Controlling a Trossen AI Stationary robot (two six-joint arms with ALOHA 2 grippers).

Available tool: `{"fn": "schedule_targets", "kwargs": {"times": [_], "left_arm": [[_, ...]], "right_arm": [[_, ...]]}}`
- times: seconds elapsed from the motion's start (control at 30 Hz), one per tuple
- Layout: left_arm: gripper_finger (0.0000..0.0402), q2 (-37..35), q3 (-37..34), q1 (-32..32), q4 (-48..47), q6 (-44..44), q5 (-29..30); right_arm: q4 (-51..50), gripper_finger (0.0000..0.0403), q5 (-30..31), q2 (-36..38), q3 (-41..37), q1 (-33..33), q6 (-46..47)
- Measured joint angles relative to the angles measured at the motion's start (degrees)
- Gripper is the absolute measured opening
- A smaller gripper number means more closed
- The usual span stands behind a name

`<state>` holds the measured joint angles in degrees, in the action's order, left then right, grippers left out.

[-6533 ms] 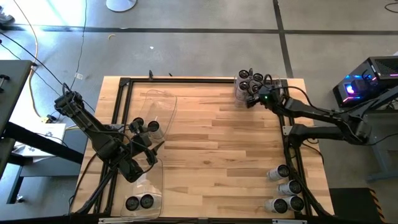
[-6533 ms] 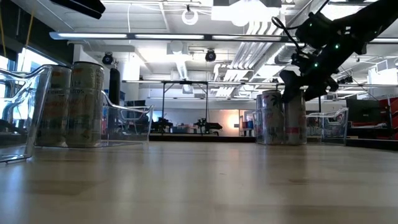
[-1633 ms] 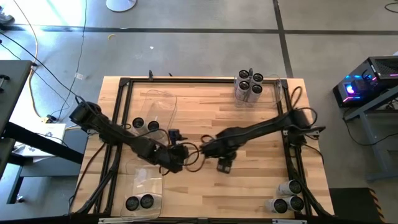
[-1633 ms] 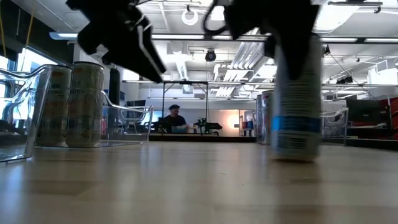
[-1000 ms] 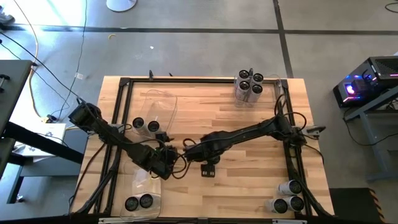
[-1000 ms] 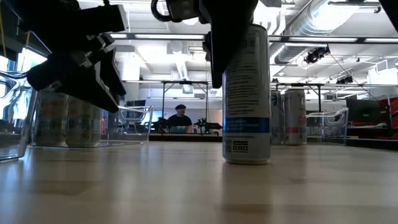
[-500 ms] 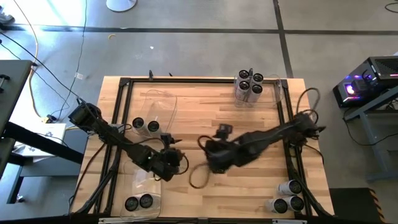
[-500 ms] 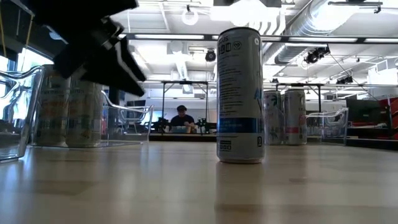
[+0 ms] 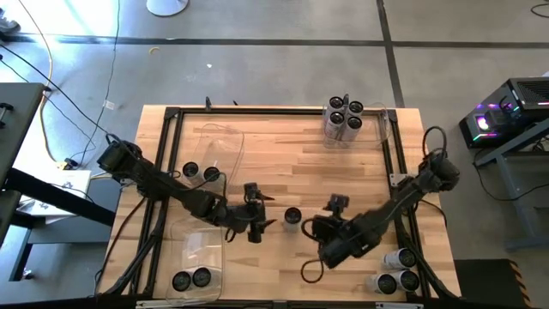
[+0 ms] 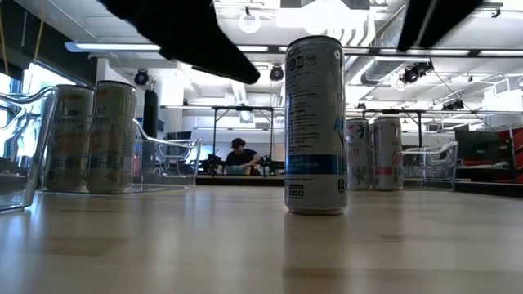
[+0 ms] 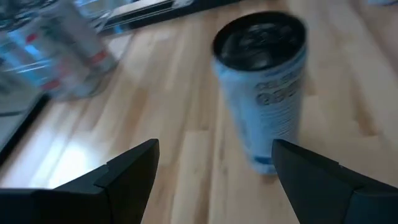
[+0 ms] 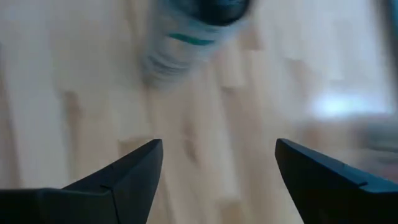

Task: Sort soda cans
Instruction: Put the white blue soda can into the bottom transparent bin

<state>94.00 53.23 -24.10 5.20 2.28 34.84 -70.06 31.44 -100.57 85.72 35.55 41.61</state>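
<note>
Left hand hangs wide open just beside the lone soda can, mid-worktop, gripping nothing. Right hand, open and empty too, sits just right of the can.

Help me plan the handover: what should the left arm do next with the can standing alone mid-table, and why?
Probably ease the left pincer forward around the lone can and close. It is open, level with the can and just short of it, while the right pincer is open and clear of it, so nothing holds the can.
</note>
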Motion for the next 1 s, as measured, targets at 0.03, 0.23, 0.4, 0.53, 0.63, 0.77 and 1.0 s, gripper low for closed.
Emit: {"fn": "schedule_targets", "kwargs": {"times": [0.03,0.23,0.4,0.53,0.63,0.77,1.0], "left_arm": [[0.0304,0.55,0.0,0.57,1.95,-0.5,-1.54],[0.0304,4.85,0.04,2.91,10.34,-2.3,-9.17],[0.0304,7.76,0.0,4.02,14.61,-0.93,-8.71],[0.0304,7.41,0.0,4.18,13.99,-0.94,-7.49],[0.0304,5.92,0.0,3.83,12.02,-1.23,-5.0],[0.0304,3.78,0.02,3.55,7.22,-2.55,1.27],[0.0304,1.2,0.02,1.3,0.12,-3.6,4.9]], "right_arm": [[7.26,0.0307,-1.18,1.43,-4.63,-0.92,-1.77],[42.24,0.0307,-7.19,4.89,-23.9,-8.53,-13.18],[52.56,0.0307,-12.25,4.91,-27.57,-11.41,-14.91],[52.58,0.0307,-12.44,4.98,-26.77,-9.9,-14.0],[53.78,0.0307,-12.63,4.96,-26.71,-8.16,-12.5],[55.02,0.0307,-9.89,5.0,-26.56,-6.46,-8.43],[56.48,0.0307,-2.07,5.0,-26.54,-4.64,-7.36]]}}
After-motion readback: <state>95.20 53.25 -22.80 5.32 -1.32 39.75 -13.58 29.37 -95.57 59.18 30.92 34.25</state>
